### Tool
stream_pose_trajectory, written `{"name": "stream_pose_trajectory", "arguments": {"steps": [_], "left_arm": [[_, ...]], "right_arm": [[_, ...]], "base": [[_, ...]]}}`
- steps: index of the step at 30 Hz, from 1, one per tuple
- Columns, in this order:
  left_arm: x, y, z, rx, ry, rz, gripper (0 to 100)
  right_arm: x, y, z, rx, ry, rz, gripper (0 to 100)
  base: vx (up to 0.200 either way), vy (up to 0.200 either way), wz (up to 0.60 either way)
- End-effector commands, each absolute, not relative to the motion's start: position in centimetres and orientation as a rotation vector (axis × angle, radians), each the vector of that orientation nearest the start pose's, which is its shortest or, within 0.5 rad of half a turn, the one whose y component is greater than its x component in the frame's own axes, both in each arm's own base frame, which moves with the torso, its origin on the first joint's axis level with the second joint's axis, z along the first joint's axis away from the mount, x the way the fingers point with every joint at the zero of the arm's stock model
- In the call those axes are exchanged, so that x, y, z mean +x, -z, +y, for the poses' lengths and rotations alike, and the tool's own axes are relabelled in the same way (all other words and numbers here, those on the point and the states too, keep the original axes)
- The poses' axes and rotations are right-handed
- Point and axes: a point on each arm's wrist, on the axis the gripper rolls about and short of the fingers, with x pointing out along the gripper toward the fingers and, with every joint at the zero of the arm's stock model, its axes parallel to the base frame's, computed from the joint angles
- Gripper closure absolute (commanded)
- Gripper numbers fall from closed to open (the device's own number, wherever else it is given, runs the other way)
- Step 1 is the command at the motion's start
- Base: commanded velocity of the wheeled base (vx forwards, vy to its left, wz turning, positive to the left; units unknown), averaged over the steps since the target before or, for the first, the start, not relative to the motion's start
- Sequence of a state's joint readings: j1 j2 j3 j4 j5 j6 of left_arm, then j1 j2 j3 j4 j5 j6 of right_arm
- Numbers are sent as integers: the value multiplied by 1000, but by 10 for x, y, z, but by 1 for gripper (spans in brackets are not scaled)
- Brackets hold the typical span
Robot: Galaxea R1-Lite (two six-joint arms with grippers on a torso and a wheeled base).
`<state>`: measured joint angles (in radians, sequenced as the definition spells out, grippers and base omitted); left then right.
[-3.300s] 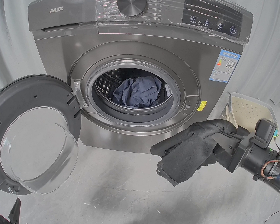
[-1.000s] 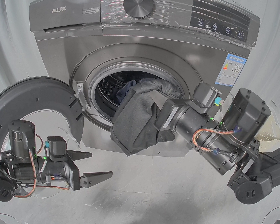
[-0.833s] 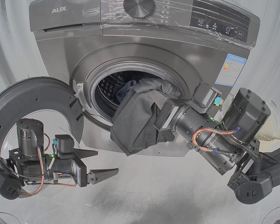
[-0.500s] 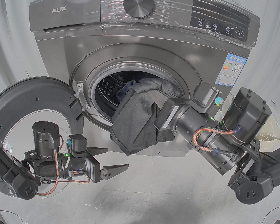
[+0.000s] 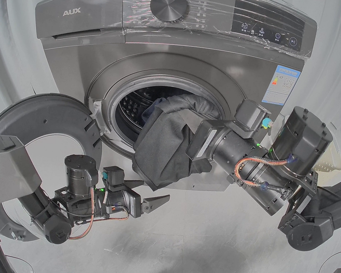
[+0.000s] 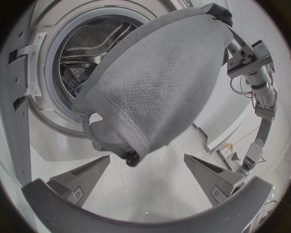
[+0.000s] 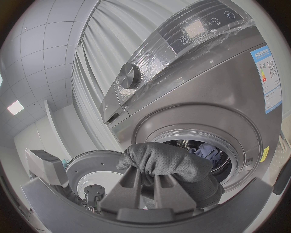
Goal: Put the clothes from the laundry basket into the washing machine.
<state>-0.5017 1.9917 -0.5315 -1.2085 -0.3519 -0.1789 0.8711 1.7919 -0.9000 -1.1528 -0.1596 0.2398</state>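
The right hand has its two fingers pressed together on a fold of the dark garment, pinching the cloth at its top bunch. It holds that bunch at the mouth of the washing machine, at about 3 o'clock on the round opening. The rest of the garment hangs down outside, over the lower rim at 6 o'clock, clear of the floor.

The left hand is spread wide with nothing between its fingers. It sits at 7 o'clock from the hanging cloth, just under its bottom hem; in the left wrist view the hem dips between the two fingertips, and I cannot tell whether it touches them.

In the head view the garment covers the right hand's fingers and most of the drum. A blue garment lies inside the drum, mostly hidden. The door stands open at 8 o'clock, partly behind the left arm. The laundry basket at 3 o'clock is largely blocked by the right arm, so its contents cannot be made out.
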Motion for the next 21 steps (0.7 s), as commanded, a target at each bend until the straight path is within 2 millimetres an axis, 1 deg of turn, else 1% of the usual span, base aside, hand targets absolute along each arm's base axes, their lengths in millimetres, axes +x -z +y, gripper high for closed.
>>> {"name": "stream_pose_trajectory", "arguments": {"steps": [1,5,21], "left_arm": [[282,-62,-166,-145,815,357,0],[290,-59,-172,-149,812,316,0],[304,-74,-179,-175,791,229,0]], "right_arm": [[213,-232,253,362,-745,-147,100],[212,-232,252,361,-743,-148,100],[212,-232,252,362,-743,-146,100]], "base": [[0,0,0],[0,0,0],[0,0,0]]}}
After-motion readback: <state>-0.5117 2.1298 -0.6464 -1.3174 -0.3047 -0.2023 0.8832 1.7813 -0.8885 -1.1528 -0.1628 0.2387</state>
